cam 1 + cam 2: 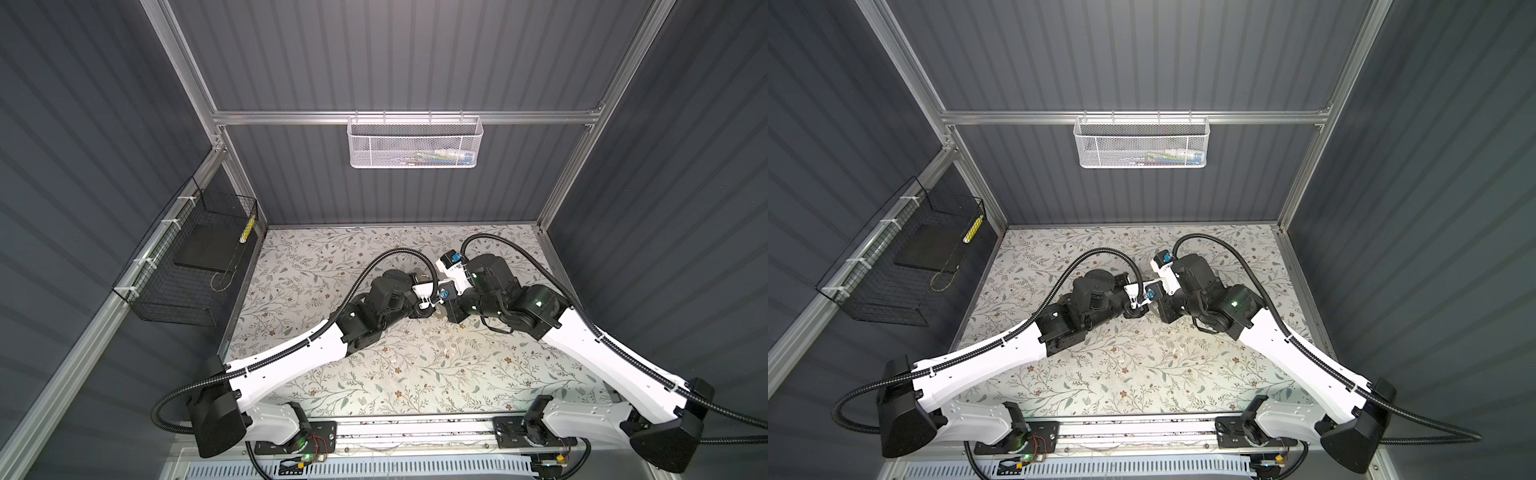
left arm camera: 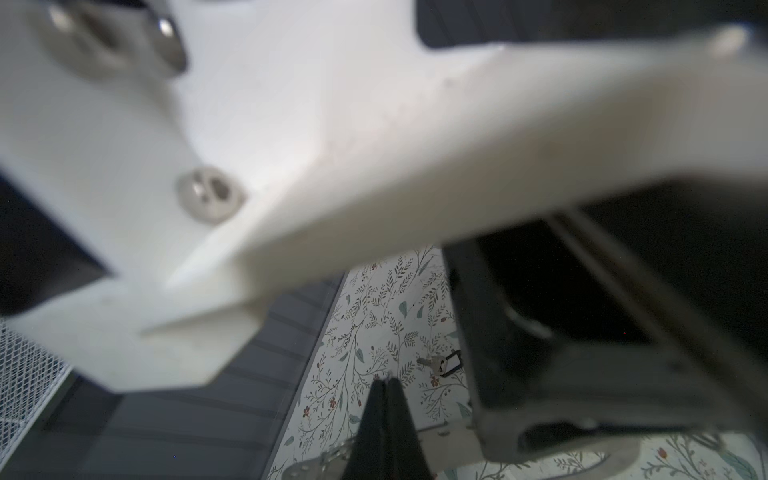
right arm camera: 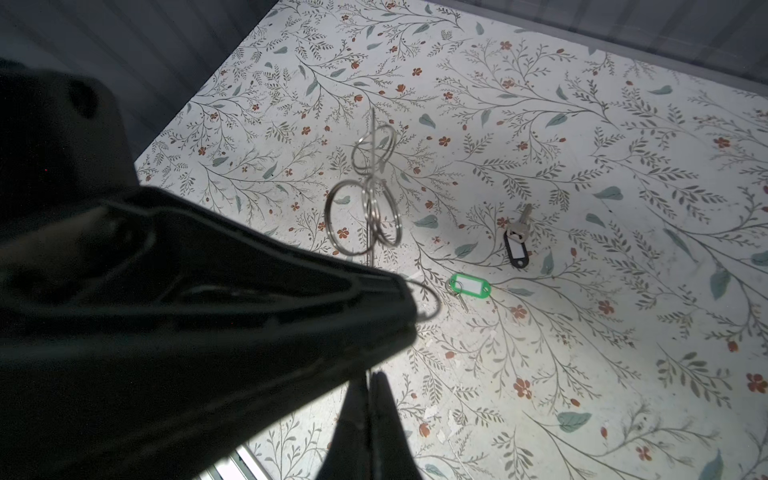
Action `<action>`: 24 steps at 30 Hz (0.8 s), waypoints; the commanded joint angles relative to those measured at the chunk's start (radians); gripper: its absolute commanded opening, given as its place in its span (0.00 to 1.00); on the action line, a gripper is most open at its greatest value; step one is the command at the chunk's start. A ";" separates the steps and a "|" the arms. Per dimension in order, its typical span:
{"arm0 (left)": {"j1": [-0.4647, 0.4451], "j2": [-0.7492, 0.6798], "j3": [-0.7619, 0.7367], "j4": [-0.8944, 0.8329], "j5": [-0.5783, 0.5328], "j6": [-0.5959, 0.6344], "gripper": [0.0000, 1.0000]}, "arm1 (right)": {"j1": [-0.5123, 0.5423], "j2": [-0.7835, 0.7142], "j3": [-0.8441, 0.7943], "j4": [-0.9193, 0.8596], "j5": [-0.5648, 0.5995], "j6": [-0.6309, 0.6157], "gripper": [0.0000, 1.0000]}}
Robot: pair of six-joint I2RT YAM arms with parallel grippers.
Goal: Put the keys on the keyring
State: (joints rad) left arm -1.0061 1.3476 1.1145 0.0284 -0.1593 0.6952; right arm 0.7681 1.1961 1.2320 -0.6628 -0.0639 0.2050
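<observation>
A small metal ring on a green tag with a white label, lies on the floral table. A small key point(image 3: 461, 300) rests against it. A second key point(image 3: 520, 224) lies beside it on a black tag point(image 3: 516, 248); the left wrist view shows that key point(image 2: 434, 362) too. My right gripper point(image 3: 369, 374) is shut on the keyring, a flat metal plate with metal rings point(image 3: 365, 208) along it, hanging above the table. My left gripper point(image 2: 386, 378) is shut, and a thin ring loop point(image 3: 430, 301) sticks out of its tip. In both top views the wrists hide the jaws.
The two wrists meet over the middle of the table point(image 1: 374, 374). A black wire basket point(image 1: 187, 266) hangs on the left wall and a white mesh basket point(image 1: 413, 143) on the back rail. The arm bases stand along the front rail point(image 1: 415, 432).
</observation>
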 commanded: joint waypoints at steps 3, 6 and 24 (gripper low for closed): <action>-0.008 0.010 0.010 0.054 0.041 -0.082 0.00 | 0.019 -0.005 0.000 0.071 -0.079 -0.011 0.00; 0.001 -0.008 -0.020 0.102 0.055 -0.131 0.00 | 0.020 -0.024 -0.022 0.104 -0.085 -0.021 0.00; 0.242 -0.056 -0.415 0.953 0.467 -0.552 0.00 | -0.008 -0.229 -0.112 0.106 -0.027 -0.209 0.47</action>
State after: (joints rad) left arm -0.7853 1.2835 0.7216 0.7391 0.2295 0.2371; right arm 0.7769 0.9970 1.1221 -0.5259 -0.1158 0.0574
